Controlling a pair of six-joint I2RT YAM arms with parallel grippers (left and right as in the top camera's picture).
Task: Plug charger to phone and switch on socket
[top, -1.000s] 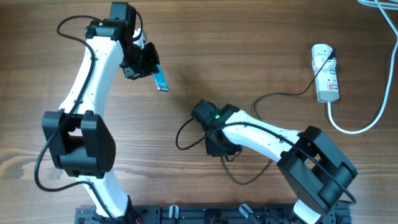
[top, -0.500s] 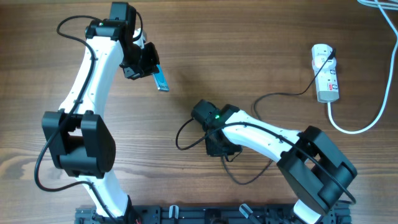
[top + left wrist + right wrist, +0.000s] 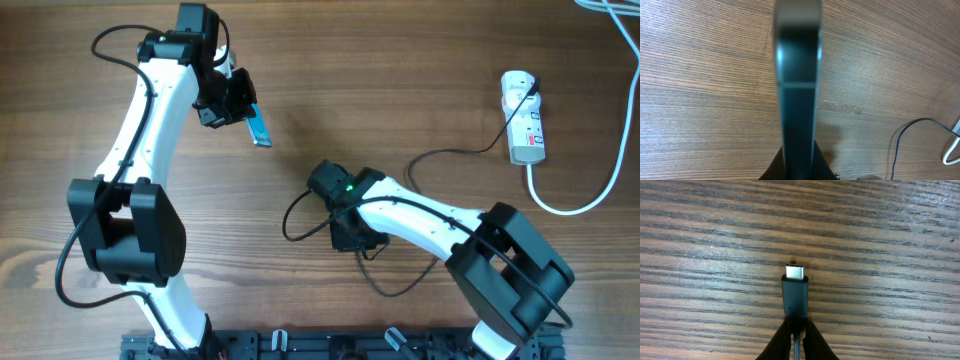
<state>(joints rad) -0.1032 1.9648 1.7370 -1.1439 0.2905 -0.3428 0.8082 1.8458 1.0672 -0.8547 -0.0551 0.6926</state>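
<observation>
Black and thin, the charger [image 3: 795, 296] looks light and limp along most of its run, so only the short moulded housing behind the metal tip [image 3: 796, 272] is stiff enough to steer. The right end effector [image 3: 796, 340] pinches it just there, at the rear of the housing, low over the desk [image 3: 890, 240]. The phone [image 3: 260, 128] is a rigid, smooth slab, probably slippery and best gripped by its edges, not across the glass. The left end effector [image 3: 242, 106] is clamped on the long side of it, near the middle, holding it tilted at the upper left, well apart from the connector. The socket [image 3: 524, 118] lies far right, with the plug [image 3: 530, 89] apparently seated in it. Only the overhead view shows the gap between phone and tip, the slack loops of the lead and the cyan screen. Only the right wrist view shows how the silver tip is turned. The left wrist view shows the phone edge-on as a dark blurred band, and I cannot make out a port there.
</observation>
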